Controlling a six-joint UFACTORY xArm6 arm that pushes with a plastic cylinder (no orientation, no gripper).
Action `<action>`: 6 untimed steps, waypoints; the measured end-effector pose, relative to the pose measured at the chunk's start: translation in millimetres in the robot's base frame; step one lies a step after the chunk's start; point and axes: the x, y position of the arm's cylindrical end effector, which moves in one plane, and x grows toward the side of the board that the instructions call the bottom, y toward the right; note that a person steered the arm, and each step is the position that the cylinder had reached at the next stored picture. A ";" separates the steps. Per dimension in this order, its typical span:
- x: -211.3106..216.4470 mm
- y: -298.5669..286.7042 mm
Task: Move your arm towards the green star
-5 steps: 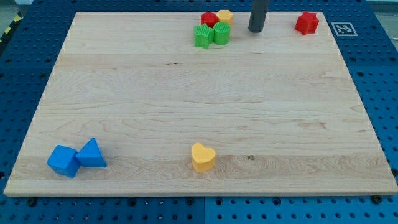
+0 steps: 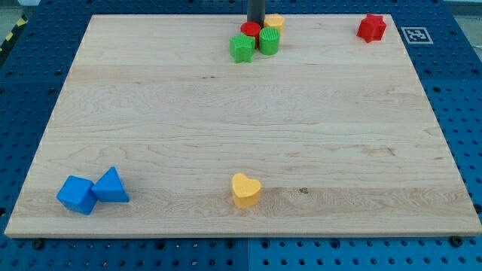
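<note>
The green star (image 2: 242, 49) lies near the board's top edge, at the lower left of a small cluster. A red block (image 2: 250, 30), a green cylinder (image 2: 269, 41) and a yellow block (image 2: 274, 21) make up the rest of the cluster. My tip (image 2: 256, 23) is at the view's top, right behind the red block and just above and to the right of the green star. The red block sits between my tip and the star.
A red star (image 2: 371, 28) lies at the top right. A yellow heart (image 2: 245, 190) sits near the bottom middle. A blue cube (image 2: 77, 194) and a blue triangle (image 2: 111, 186) touch at the bottom left. The wooden board (image 2: 226, 128) rests on a blue pegboard.
My tip moved left from the right of the cluster to just behind the red block. The green star slid slightly down and to the left.
</note>
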 end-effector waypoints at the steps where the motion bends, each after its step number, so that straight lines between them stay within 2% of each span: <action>1: -19.9 -20.6; 2: -30.4 -74.7; 3: -9.3 -106.6; 6: 28.5 -44.8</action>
